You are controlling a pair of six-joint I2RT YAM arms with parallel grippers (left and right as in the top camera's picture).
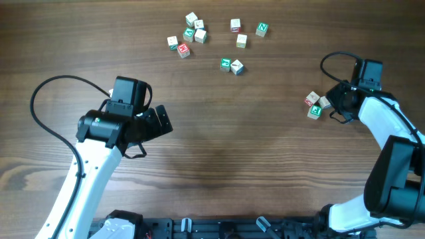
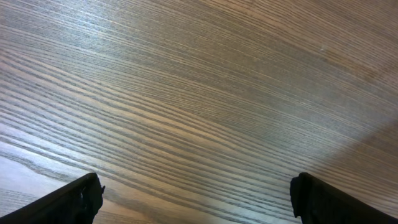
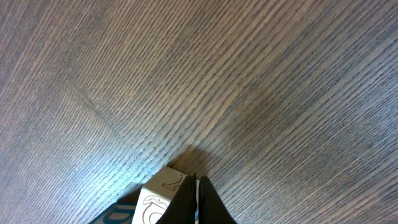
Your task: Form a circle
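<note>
A: So, how far along is the circle (image 1: pixel 316 104)?
B: Barely begun. Just three cubes bunched at the right side of the desk (image 1: pixel 232 166), no ring. The loose scatter (image 1: pixel 242 40) sits well apart.
A: And the pincers?
B: The right pincer (image 3: pixel 196 199) is closed tight, tips touching a pale cube (image 3: pixel 158 198), gripping nothing. The left pincer (image 1: pixel 161 123) gapes wide over bare wood, empty.

Overhead looks straight down; both wrist views face the table (image 1: pixel 232 166) closely
</note>
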